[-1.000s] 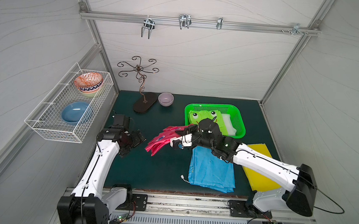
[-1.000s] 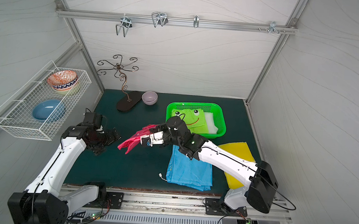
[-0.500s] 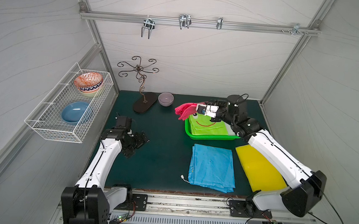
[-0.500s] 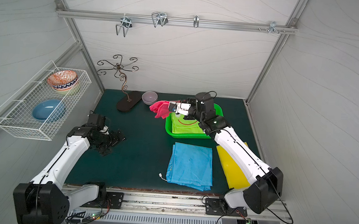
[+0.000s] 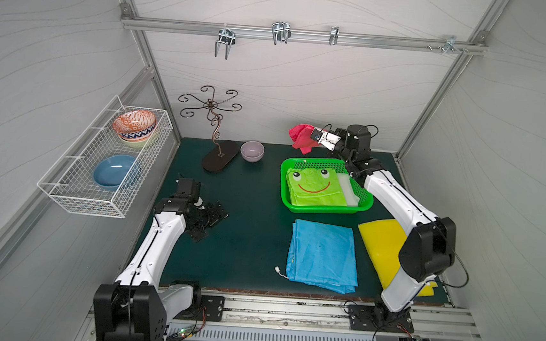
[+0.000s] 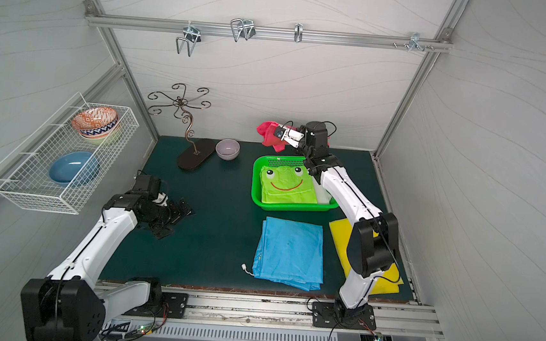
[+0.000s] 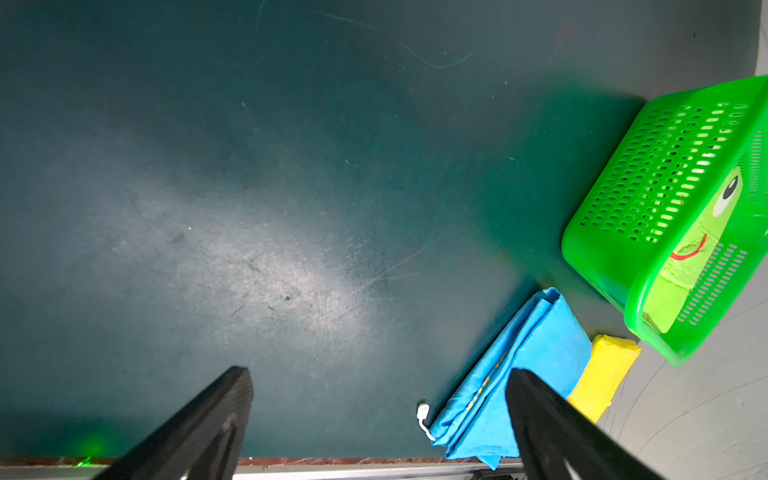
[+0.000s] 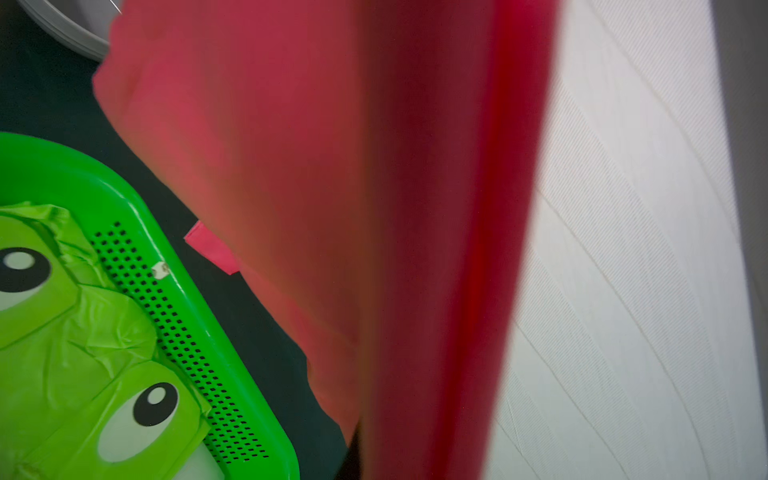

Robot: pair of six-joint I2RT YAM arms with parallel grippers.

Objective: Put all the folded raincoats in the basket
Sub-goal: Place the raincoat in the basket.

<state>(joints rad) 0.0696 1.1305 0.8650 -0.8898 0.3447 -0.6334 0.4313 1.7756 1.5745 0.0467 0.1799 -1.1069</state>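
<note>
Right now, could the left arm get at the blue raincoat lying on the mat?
Probably yes. Only bare mat lies between the left arm, fingers open, and the blue raincoat. The right arm holds the red raincoat up behind the basket, out of the way.

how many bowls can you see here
3: a patterned orange bowl at the far end of the wire rack, a blue bowl nearer in it, a lilac bowl on the table by the metal stand. More may be stacked under the patterned one.
</note>
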